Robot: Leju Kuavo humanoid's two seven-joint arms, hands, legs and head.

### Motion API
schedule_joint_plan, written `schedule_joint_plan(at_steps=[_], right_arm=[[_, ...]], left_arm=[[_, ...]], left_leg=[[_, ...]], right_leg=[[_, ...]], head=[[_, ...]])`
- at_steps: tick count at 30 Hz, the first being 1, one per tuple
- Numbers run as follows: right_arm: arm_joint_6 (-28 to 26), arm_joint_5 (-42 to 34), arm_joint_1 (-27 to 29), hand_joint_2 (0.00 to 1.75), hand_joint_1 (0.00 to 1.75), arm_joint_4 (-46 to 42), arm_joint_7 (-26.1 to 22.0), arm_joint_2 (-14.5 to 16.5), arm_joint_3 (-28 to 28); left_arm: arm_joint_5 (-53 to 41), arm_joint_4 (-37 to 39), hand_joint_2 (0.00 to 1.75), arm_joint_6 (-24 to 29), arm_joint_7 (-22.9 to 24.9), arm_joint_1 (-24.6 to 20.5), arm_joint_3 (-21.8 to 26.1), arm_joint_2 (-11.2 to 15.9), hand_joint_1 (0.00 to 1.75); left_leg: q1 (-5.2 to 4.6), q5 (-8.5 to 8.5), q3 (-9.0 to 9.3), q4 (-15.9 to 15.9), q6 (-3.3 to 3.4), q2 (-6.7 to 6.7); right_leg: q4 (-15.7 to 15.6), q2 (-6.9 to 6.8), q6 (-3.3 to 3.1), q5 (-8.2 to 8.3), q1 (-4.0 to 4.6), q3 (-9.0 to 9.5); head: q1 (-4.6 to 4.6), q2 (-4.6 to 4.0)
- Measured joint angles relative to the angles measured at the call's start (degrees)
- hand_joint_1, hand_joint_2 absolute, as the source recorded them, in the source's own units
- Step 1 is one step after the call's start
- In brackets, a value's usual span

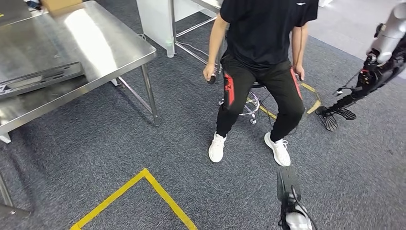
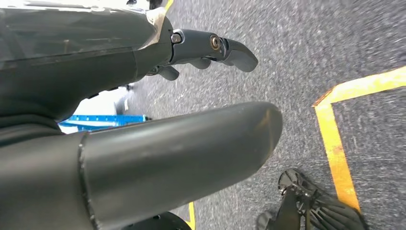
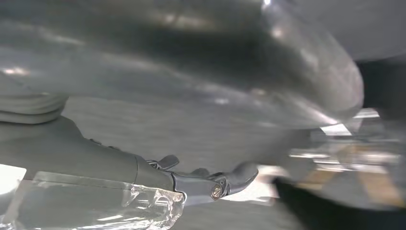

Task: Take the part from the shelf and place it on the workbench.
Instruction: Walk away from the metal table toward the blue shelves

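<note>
A dark flat slotted plate (image 1: 38, 79) lies on the steel workbench (image 1: 110, 43) at the left of the head view; I cannot tell if it is the part. My right arm (image 1: 390, 28) comes in at the bottom of the head view, right of centre, its dark hand (image 1: 371, 76) held over the carpet. In the right wrist view the right hand (image 3: 119, 163) holds nothing, its fingers (image 3: 215, 184) stretched out. My left hand (image 2: 167, 143) hangs above the carpet with nothing in it, its fingers (image 2: 215, 48) apart from the thick thumb.
A person (image 1: 261, 48) in black sits on a wheeled stool (image 1: 249, 105) straight ahead, feet on the grey carpet. Yellow tape (image 1: 143, 184) marks a corner on the floor near me. A cardboard box (image 1: 60, 5) stands at the bench's far end.
</note>
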Motion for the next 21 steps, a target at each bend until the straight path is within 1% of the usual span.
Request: schedule_joint_plan(at_steps=[2,3,4,5,6,7,8,9,10,11,12,13,14,15,16,17,18,19,20,21], right_arm=[[-0.56,1.59,0.48,0.0,0.0,9.75,8.4,-0.4,-1.37],[-0.66,2.21,0.99,0.0,0.0,11.97,11.13,-0.42,-1.51],[-0.75,2.75,1.63,0.0,0.0,13.44,13.41,-0.38,-1.52],[-0.82,3.25,2.25,0.0,0.0,14.68,15.45,-0.26,-1.52],[-0.86,3.62,2.7,0.0,0.0,15.72,17.44,-0.1,-1.52],[-0.8,3.87,2.99,0.0,0.0,16.64,19.46,0.11,-1.52],[-0.67,4.04,3.14,0.0,0.0,17.41,21.38,0.33,-1.52],[-0.5,4.2,3.29,0.0,0.0,18.08,23.43,0.51,-1.52],[-0.27,4.4,3.51,0.0,0.0,18.66,25.37,0.71,-1.52],[-0.01,4.61,3.77,0.0,0.0,19.16,27.1,0.9,-1.52],[0.37,4.76,4.01,0.0,0.0,19.56,28.52,1.11,-1.52],[0.96,4.77,4.16,0.0,0.0,19.89,29.64,1.34,-1.52],[1.64,4.72,4.22,0.0,0.0,20.13,30.45,1.55,-1.52],[2.39,4.64,4.21,0.0,0.0,20.29,31.18,1.73,-1.52],[3.16,4.51,4.2,0.0,0.0,20.46,31.84,1.89,-1.52],[3.84,4.35,4.25,0.0,0.0,20.6,32.42,2.02,-1.52],[4.43,4.2,4.36,0.0,0.0,20.77,32.93,2.16,-1.52],[4.91,4.03,4.53,0.0,0.0,20.96,33.36,2.29,-1.52],[5.26,3.91,4.69,0.0,0.0,21.13,33.73,2.43,-1.52],[5.49,3.85,4.75,0.0,0.0,21.25,34.0,2.55,-1.52]], left_arm=[[-0.54,0.0,0.0,0.36,0.0,-0.22,0.06,-0.04,0.0],[-0.8,0.0,0.0,0.52,0.0,-0.3,0.06,-0.09,0.0],[-0.97,0.0,0.0,0.62,0.0,-0.39,0.07,-0.13,0.0],[-1.17,0.01,0.0,0.68,0.0,-0.46,0.06,-0.18,0.0],[-1.38,0.02,0.0,0.71,0.0,-0.47,0.05,-0.24,0.0],[-1.57,0.05,0.0,0.73,0.0,-0.4,0.05,-0.27,0.0],[-1.79,0.11,0.0,0.73,0.0,-0.3,0.04,-0.29,0.0],[-2.02,0.19,0.0,0.64,0.0,-0.19,0.04,-0.29,0.0],[-2.26,0.26,0.0,0.38,0.0,-0.1,0.04,-0.26,0.0],[-2.53,0.33,0.0,-0.04,0.0,-0.04,0.03,-0.2,0.0],[-2.75,0.37,0.0,-0.55,0.0,0.0,0.02,-0.1,0.0],[-2.98,0.39,0.0,-1.06,0.0,0.07,0.0,0.04,0.0],[-3.22,0.41,0.0,-1.47,0.0,0.12,-0.04,0.2,0.0],[-3.52,0.44,0.0,-1.8,-0.05,0.18,-0.11,0.36,0.0],[-3.93,0.48,0.0,-2.08,-0.1,0.24,-0.26,0.47,0.0],[-4.36,0.53,0.0,-2.35,-0.16,0.29,-0.46,0.53,0.0],[-4.8,0.57,0.0,-2.63,-0.21,0.32,-0.71,0.56,0.0],[-5.2,0.62,0.0,-2.86,-0.21,0.33,-1.0,0.52,0.0],[-5.52,0.67,0.0,-3.09,-0.2,0.33,-1.29,0.48,0.0],[-5.75,0.7,0.0,-3.33,-0.2,0.39,-1.52,0.46,0.0]], left_leg=[[-0.46,-0.28,0.33,0.0,-0.43,2.42],[-0.59,-0.44,0.57,-0.05,-0.74,3.17],[-0.46,-0.68,0.76,0.04,-1.06,3.05],[-0.28,-1.31,0.75,0.59,-1.4,2.01],[-0.11,-2.55,0.24,2.17,-1.72,0.47],[0.08,-4.31,-0.89,4.95,-1.98,-1.37],[0.15,-6.31,-2.5,8.62,-2.13,-2.72],[0.19,-7.95,-4.19,12.34,-2.29,-3.33],[0.24,-8.7,-5.41,14.89,-2.45,-3.6],[0.35,-8.33,-5.77,15.54,-2.59,-3.7],[0.54,-6.93,-5.06,14.01,-2.71,-3.79],[0.84,-4.9,-3.45,10.71,-2.84,-4.18],[1.19,-3.34,-1.65,7.02,-2.97,-5.28],[1.4,-2.26,-0.22,3.98,-2.98,-6.29],[1.46,-1.8,0.65,2.09,-2.89,-7.08],[1.32,-1.92,0.88,1.47,-2.63,-7.41],[1.03,-1.79,0.85,1.39,-2.21,-6.88],[0.94,-1.6,0.89,1.22,-1.71,-6.22],[0.87,-1.38,0.94,0.99,-1.2,-5.59],[0.87,-1.18,0.97,0.76,-0.7,-4.87]], right_leg=[[-9.3,-1.81,-0.47,3.06,0.76,5.03],[-10.01,-1.76,-0.98,3.29,0.92,5.29],[-10.18,-1.11,-1.26,3.44,0.53,5.42],[-10.38,-0.5,-1.57,3.58,0.16,5.61],[-10.57,0.11,-1.99,3.77,-0.23,5.87],[-10.65,0.77,-2.34,3.9,-0.51,6.01],[-10.62,1.52,-2.57,3.96,-0.48,5.93],[-10.56,2.3,-2.71,4.0,-0.46,5.86],[-10.48,3.1,-2.72,3.99,-0.46,5.81],[-10.37,3.91,-2.71,3.99,-0.48,5.78],[-10.22,4.7,-2.7,3.98,-0.53,5.77],[-10.0,5.53,-2.64,3.95,-0.58,5.73],[-9.7,6.34,-2.48,3.89,-0.59,5.58],[-9.3,7.16,-2.23,3.78,-0.5,5.3],[-8.99,7.83,-1.87,3.75,-0.45,4.95],[-8.83,8.44,-1.46,3.78,-0.39,4.59],[-8.83,9.05,-1.04,3.88,-0.4,4.22],[-8.86,9.39,-0.63,3.99,-0.48,3.92],[-8.42,8.62,-0.36,3.78,-0.47,3.49],[-7.08,7.16,-0.26,3.03,-0.44,2.69]], head=[[-0.02,0.0],[-0.02,0.0],[-0.02,0.0],[-0.02,0.0],[-0.06,0.0],[-0.1,0.0],[-0.14,0.0],[-0.18,0.0],[-0.17,0.0],[-0.18,0.0],[-0.17,0.0],[-0.17,0.0],[-0.17,0.0],[-0.16,0.0],[-0.15,0.0],[-0.13,0.0],[-0.13,0.0],[-0.11,0.0],[-0.1,0.0],[0.03,0.0]])
